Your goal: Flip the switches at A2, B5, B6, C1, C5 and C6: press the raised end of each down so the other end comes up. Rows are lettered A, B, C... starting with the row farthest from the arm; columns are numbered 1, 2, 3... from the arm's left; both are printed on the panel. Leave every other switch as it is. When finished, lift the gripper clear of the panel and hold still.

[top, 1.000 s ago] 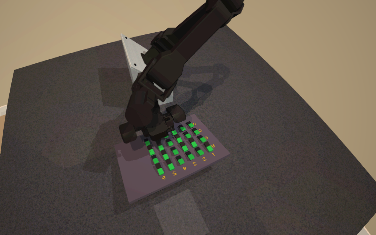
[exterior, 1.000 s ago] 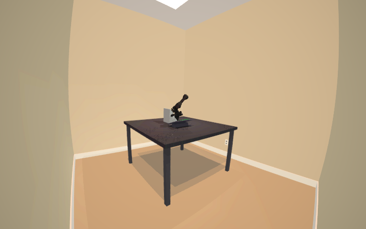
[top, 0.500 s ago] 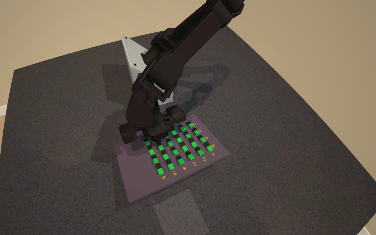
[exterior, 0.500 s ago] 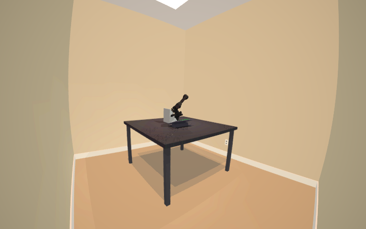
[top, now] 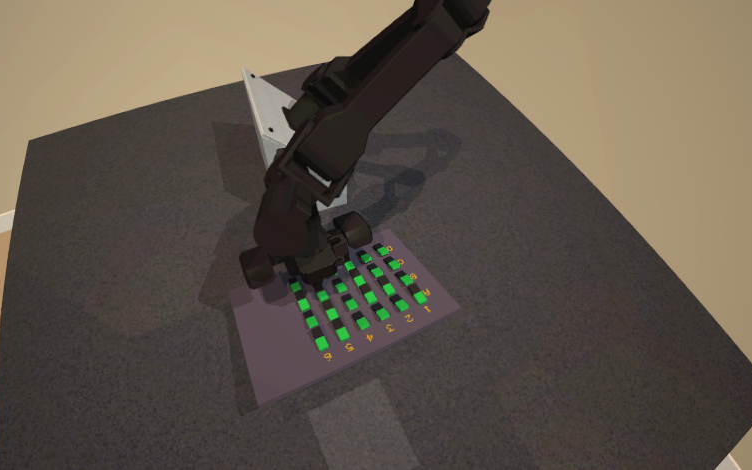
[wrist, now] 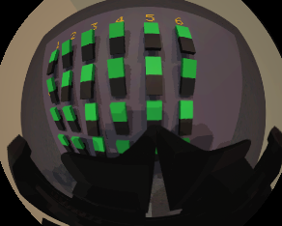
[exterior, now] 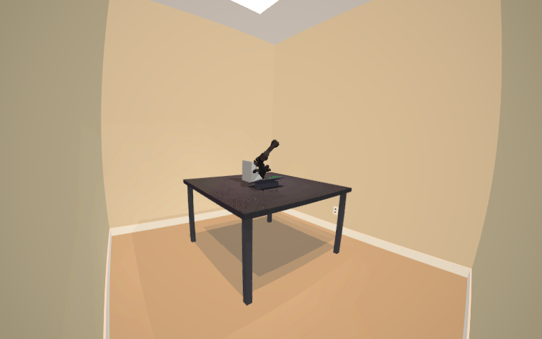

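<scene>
A purple panel (top: 285,361) (exterior: 267,184) (wrist: 216,59) lies on the table and carries rocker switches with green and black halves. Rows are lettered A to D and columns are numbered 1 to 6 in orange. My gripper (top: 316,277) (wrist: 155,128) is shut with nothing between the fingers. It points down, very low over column 5. In the wrist view the fingertips sit at the near end of the C5 switch (wrist: 155,112) (top: 322,295), and I cannot tell if they touch it. The arm hides the row D switches of columns 4 and 5 in the top view.
The arm's white mounting block (top: 262,110) (exterior: 247,170) stands just behind the panel. The dark table (top: 542,262) (exterior: 298,193) stretches all around it. A lighter rectangular patch (top: 355,426) marks the table in front of the panel.
</scene>
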Robot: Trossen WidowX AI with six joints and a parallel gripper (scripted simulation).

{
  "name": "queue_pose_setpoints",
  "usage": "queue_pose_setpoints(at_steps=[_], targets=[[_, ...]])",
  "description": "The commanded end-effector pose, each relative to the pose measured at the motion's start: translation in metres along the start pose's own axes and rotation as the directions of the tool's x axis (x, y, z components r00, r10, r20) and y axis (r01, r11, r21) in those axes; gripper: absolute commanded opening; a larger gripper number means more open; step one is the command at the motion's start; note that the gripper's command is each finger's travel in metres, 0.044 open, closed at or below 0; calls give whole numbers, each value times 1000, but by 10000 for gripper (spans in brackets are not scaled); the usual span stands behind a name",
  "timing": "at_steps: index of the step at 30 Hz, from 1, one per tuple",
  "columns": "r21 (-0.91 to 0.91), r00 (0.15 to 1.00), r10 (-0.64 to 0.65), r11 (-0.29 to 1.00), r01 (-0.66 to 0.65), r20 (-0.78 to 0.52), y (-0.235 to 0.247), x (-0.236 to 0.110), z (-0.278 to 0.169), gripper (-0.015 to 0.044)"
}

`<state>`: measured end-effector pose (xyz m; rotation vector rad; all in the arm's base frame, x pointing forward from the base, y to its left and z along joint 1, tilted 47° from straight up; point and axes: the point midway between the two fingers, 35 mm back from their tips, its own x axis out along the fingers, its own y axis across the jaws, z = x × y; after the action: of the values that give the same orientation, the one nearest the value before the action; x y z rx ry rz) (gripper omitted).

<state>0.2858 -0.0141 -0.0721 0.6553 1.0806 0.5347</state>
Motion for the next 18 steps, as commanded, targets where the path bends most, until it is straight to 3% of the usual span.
queue_pose_setpoints(at_steps=[1, 6, 12, 18], targets=[[5, 1000, 3, 1000, -3, 0, 1, 1, 0, 0], [-1, 1000, -1, 1000, 1, -1, 0, -1, 0, 0], [4, 1000, -2, 1000, 2, -27, -1, -62, 3, 0], [4, 1000, -1, 1000, 1, -28, -1, -64, 3, 0]])
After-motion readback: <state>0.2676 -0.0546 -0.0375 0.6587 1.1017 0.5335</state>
